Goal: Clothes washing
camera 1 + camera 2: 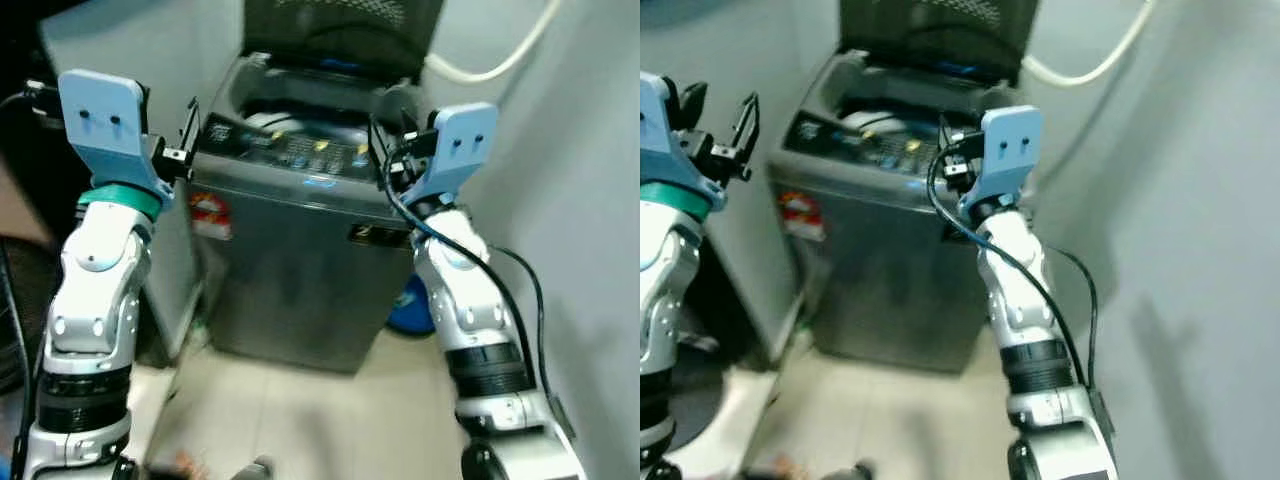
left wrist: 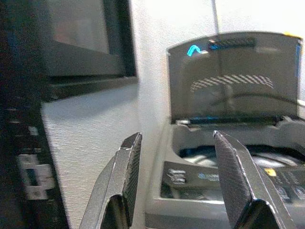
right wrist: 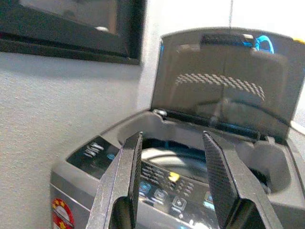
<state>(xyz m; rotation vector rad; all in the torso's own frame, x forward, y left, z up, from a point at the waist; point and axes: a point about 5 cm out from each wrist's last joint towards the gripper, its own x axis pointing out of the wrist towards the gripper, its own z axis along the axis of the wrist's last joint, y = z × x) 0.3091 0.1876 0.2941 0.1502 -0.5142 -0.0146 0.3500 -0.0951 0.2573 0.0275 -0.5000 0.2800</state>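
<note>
A grey top-loading washing machine point(image 1: 290, 270) stands ahead with its lid point(image 1: 340, 30) raised against the wall. Its control panel point(image 1: 300, 155) runs along the front edge, and the metal drum point(image 3: 162, 157) shows inside. My left gripper point(image 1: 190, 125) is held up beside the machine's left front corner, open and empty. My right gripper point(image 1: 385, 150) is raised by the machine's right front corner, also open with nothing between its fingers point(image 3: 126, 181). No clothes can be made out.
A white wall point(image 1: 1200, 200) closes in on the right, with a pale hose point(image 1: 500, 60) running along it. A blue object point(image 1: 410, 305) lies on the floor to the machine's right. A dark frame point(image 2: 90, 43) hangs on the wall to the left. Pale floor tiles point(image 1: 300, 420) lie in front.
</note>
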